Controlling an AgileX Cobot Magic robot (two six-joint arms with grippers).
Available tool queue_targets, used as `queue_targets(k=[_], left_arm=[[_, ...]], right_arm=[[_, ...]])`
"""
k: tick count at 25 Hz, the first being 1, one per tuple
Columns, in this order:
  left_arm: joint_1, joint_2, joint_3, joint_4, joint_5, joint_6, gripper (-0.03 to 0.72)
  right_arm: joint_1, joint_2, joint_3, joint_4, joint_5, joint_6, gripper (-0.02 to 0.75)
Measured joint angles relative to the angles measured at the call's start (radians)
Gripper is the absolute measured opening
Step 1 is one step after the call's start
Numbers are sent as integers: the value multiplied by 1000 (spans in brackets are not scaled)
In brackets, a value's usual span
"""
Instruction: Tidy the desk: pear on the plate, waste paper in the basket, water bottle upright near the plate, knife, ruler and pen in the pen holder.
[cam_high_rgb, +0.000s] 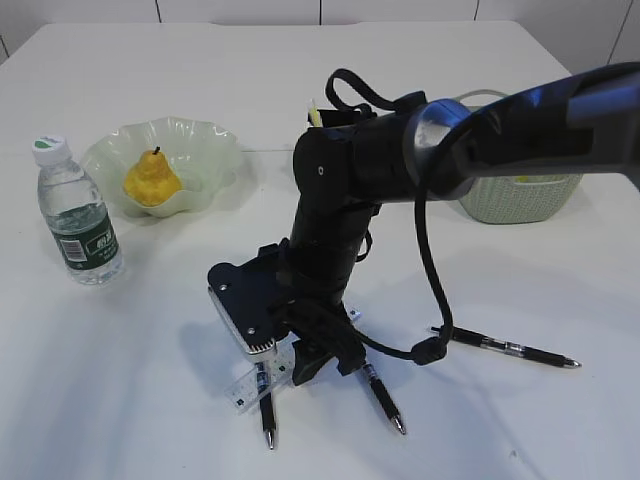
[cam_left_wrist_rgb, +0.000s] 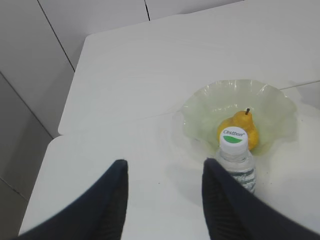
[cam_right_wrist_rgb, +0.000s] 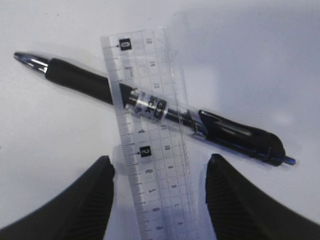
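Hovering right gripper (cam_right_wrist_rgb: 160, 195), fingers spread, ruler (cam_right_wrist_rgb: 152, 135) running 12-to-6 between them, lying over a pen (cam_right_wrist_rgb: 150, 107). Left gripper (cam_left_wrist_rgb: 164, 197) open too, water bottle (cam_left_wrist_rgb: 236, 157) to its right

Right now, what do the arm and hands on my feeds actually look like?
The right arm is glossy black, rounded at its joints, with a shiny dark-blue upper section. A black cable loops along it. At the wrist sits a black block with a silver-edged face. Both the left hand and right hand show two matte black, tapered fingers.
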Motion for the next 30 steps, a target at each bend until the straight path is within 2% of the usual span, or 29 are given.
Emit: queue_targets(k=[15, 30], left_arm=[[0, 0, 0, -27, 6, 0, 341], [0, 0, 0, -27, 6, 0, 341]], right_arm=[[0, 0, 0, 68, 45, 1, 435], [0, 15, 0, 75, 47, 2, 435]])
